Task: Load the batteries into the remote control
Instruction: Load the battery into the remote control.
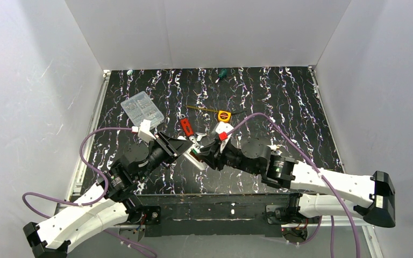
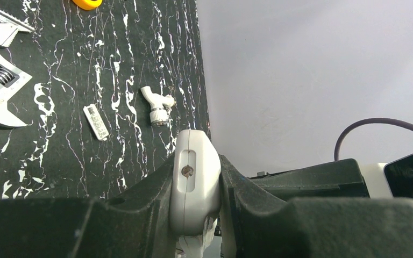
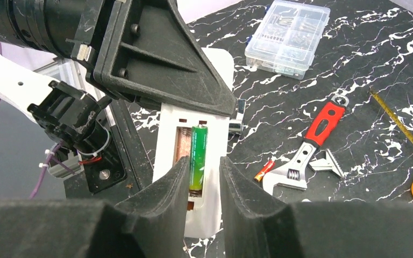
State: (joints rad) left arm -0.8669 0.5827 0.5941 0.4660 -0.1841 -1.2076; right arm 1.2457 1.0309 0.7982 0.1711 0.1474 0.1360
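Remote control (image 3: 165,145) held clear of the table (image 3: 355,64) by one end, pinched between the fingers of the left gripper (image 2: 196,177); battery bay turned toward the right wrist camera. Long axis runs from the left gripper toward the right gripper (image 3: 204,177), near vertical in the right wrist view. One green battery (image 3: 198,158) lies in the bay, parallel to that axis, in the right-hand slot. The left-hand slot shows bare copper contacts. The right gripper's fingers straddle the battery, narrowly apart; whether the pads press it cannot be told.

Risks, as judged:
- The remote is gripped at one end only, so a push at the bay end may lever it and twist it in the left gripper.
- If one end is not fully seated, the contact spring may throw the battery out on release.
- Polarity marks are not legible.

A second battery (image 3: 263,171) lies on the table beside the wrench (image 3: 312,142).
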